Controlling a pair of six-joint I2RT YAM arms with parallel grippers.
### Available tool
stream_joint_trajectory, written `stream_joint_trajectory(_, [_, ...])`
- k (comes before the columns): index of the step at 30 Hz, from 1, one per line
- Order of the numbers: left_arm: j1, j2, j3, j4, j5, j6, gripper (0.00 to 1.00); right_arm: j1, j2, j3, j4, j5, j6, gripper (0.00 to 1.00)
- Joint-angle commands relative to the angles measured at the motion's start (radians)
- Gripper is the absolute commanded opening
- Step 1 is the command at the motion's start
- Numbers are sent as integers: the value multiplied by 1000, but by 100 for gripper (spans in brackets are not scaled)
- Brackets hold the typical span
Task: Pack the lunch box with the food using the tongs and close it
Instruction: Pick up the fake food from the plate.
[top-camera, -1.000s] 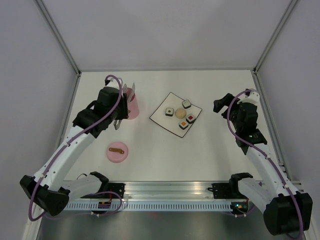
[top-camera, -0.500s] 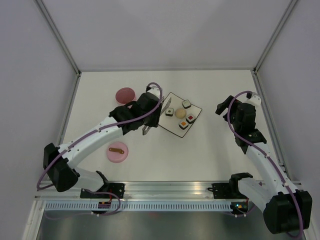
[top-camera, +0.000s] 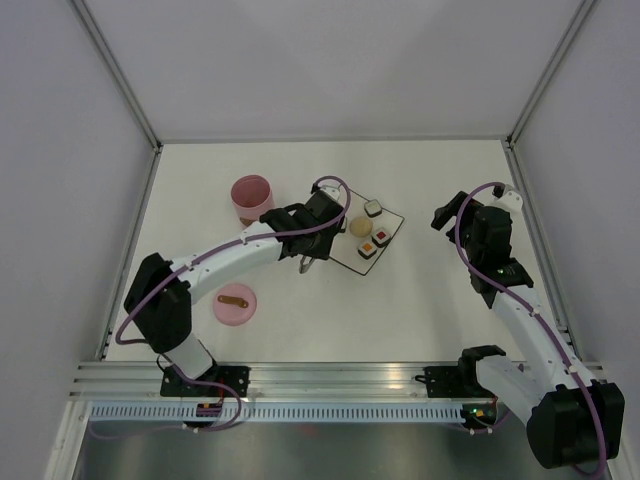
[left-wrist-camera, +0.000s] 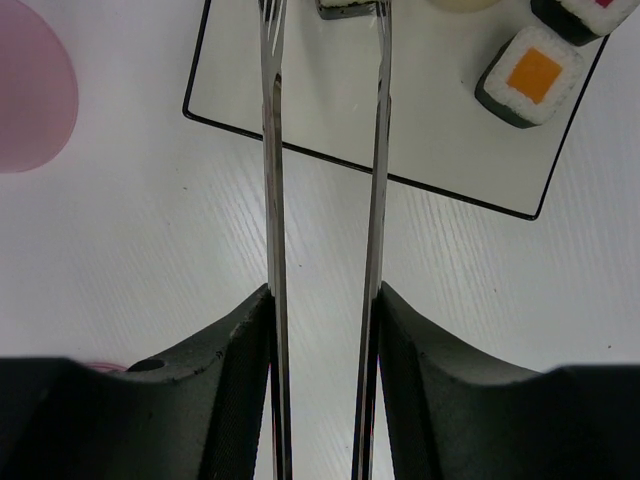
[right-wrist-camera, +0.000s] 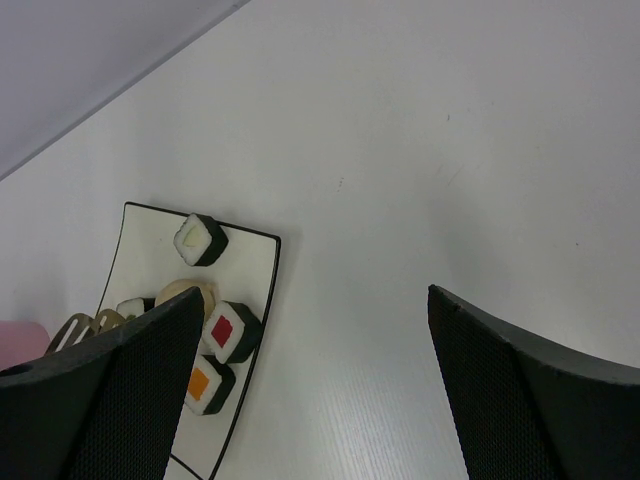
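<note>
A plate (right-wrist-camera: 145, 255) holds sushi rolls (right-wrist-camera: 201, 239) and a ball (right-wrist-camera: 185, 296). Tongs (right-wrist-camera: 85, 326) sit beside one roll. The right gripper (right-wrist-camera: 316, 292) is spread wide.

Food items in view: four sushi rolls (right-wrist-camera: 201, 239) (one partly hidden behind the tong tips) and one beige ball (right-wrist-camera: 185, 293). Containers — one pink lunch box (top-camera: 250, 213), one matching lid (top-camera: 240, 312), one square white plate (right-wrist-camera: 150, 255). Utensils — one pair of metal tongs (left-wrist-camera: 272, 200).

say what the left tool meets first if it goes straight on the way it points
The left tool holds the tongs, whose tips reach over the plate on either side of a roll. That roll likely comes first, though height is unclear.
</note>
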Motion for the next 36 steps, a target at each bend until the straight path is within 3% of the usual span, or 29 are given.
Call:
stream_joint_trajectory(1, [-6, 29, 55, 44, -23, -30, 50, -1, -12, 3, -2, 19, 0, 98])
stream_joint_trajectory(29, [-10, 164, 137, 12, -43, -13, 55, -1, 19, 12, 3, 29, -5, 98])
stream_joint_trajectory(34, [-13, 176, 141, 12, -24, -18, 49, -1, 26, 15, 4, 24, 0, 98])
stream_joint_trajectory(36, [-19, 176, 138, 10, -26, -21, 41, -1, 28, 19, 4, 19, -2, 98])
